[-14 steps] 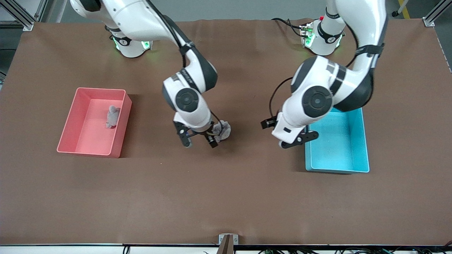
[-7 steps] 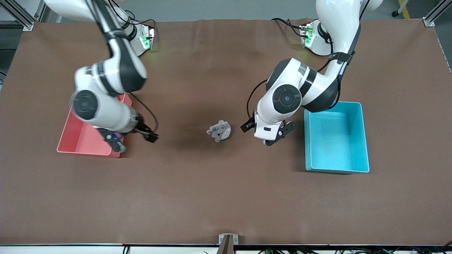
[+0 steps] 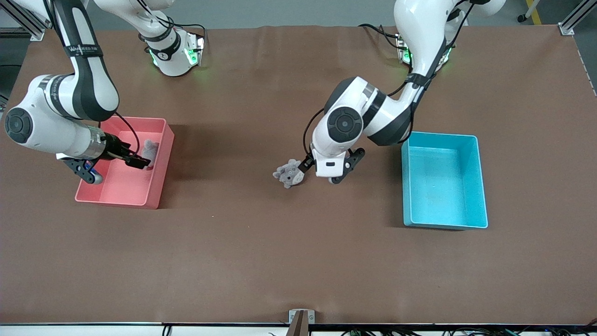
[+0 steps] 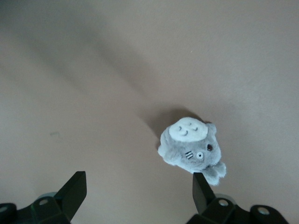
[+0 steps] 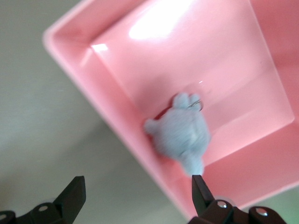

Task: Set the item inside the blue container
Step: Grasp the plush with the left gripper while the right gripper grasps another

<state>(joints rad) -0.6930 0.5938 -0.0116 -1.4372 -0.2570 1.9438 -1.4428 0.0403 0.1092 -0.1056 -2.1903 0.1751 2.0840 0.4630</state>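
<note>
Where the brown bench [image 3: 298,261] runs toward the left arm's end, the blue container [image 3: 482,186] sits: a light cyan, rectangular, open-top bin with straight walls and a smooth floor, nothing visible inside it. Toward the middle of the bench, well apart from the container, lies a small grey plush toy [image 3: 289,173] with a pale belly patch, a round eye and little ears; in the left wrist view the same grey plush toy [image 4: 191,149] rests on the bench surface.

The left end effector [image 3: 325,171] hangs just beside that toy, over the bench between toy and container, with its fingers spread wide and holding nothing; one finger [image 4: 202,190] shows close to the toy.

At the right arm's end of the bench stands a pink bin [image 3: 161,161] of the same shape, with a second grey plush [image 5: 180,135] lying against its wall. The right end effector [image 3: 114,170] is over this bin, fingers wide apart and empty.
</note>
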